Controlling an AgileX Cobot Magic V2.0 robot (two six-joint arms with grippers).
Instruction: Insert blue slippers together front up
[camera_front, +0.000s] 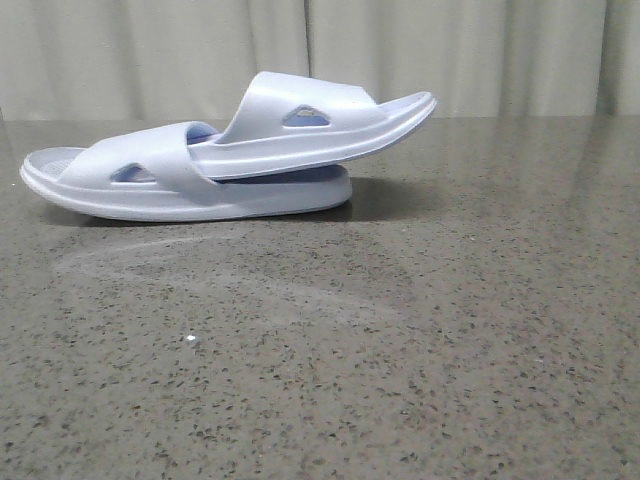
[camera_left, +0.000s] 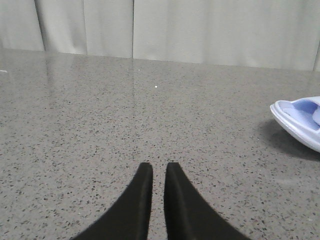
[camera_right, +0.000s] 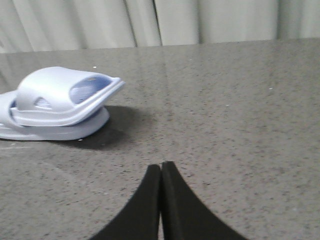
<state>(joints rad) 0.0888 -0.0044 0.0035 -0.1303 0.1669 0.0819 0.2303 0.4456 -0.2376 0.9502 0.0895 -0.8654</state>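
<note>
Front view: blue slippers (camera_front: 230, 150) nested together, upper one apparently tilted.

You have a speckled grey stone-look tabletop (camera_front: 400, 350) filling the lower three quarters of the front frame, its surface glossy enough to carry a pale streak of glare at left centre. A tiny white speck (camera_front: 191, 340) sits on it in the lower left. Behind the far edge, across the top of the frame, hangs a pale grey-white curtain (camera_front: 480, 50) in vertical folds. You see the same curtain along the top of both wrist frames, above the same tabletop.
</note>
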